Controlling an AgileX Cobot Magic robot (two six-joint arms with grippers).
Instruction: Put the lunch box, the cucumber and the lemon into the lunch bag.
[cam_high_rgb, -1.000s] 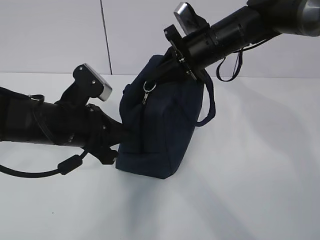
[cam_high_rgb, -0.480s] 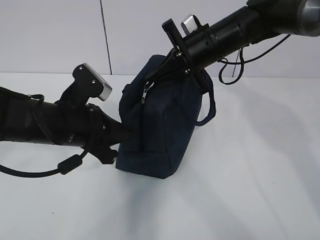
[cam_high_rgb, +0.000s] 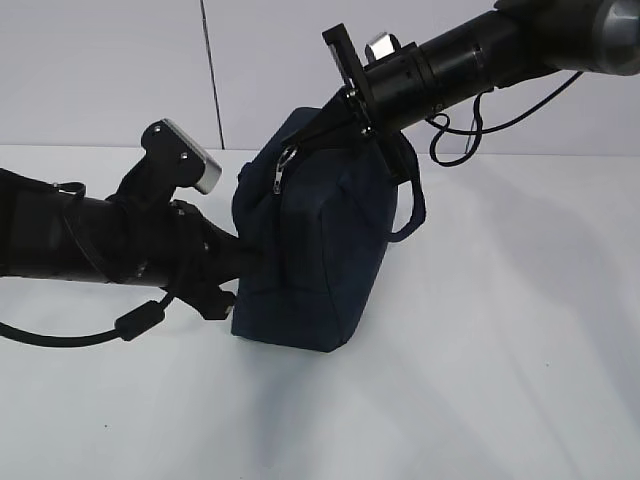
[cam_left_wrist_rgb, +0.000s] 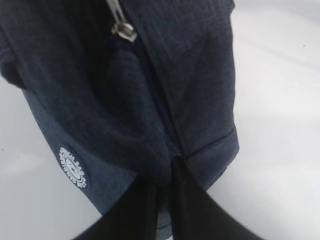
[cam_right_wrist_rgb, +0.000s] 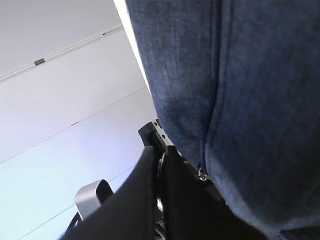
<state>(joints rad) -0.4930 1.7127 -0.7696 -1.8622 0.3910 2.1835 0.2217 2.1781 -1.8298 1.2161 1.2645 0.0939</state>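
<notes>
The dark navy lunch bag (cam_high_rgb: 320, 260) stands upright on the white table, its round white logo (cam_left_wrist_rgb: 73, 167) low on the side. My left gripper (cam_left_wrist_rgb: 164, 200) is shut on a fold of fabric at the bag's lower side seam, on the bag's left (cam_high_rgb: 250, 262) in the exterior view. My right gripper (cam_right_wrist_rgb: 159, 165) is shut at the bag's top left edge (cam_high_rgb: 295, 152), a glint of the metal ring pull showing between its fingers. The zipper slider (cam_high_rgb: 283, 172) hangs just below. Lunch box, cucumber and lemon are out of view.
A loop handle (cam_high_rgb: 410, 200) droops down the bag's right side under the right arm. The right arm's black cable (cam_high_rgb: 470, 125) hangs behind. The white table (cam_high_rgb: 500, 350) spreads to the right and front; a pale wall with a vertical seam (cam_high_rgb: 210, 80) stands behind.
The right gripper has moved left and a little up along the bag's top, taking the zipper pull with it. The bag's top has shifted left. The left gripper keeps its hold.
</notes>
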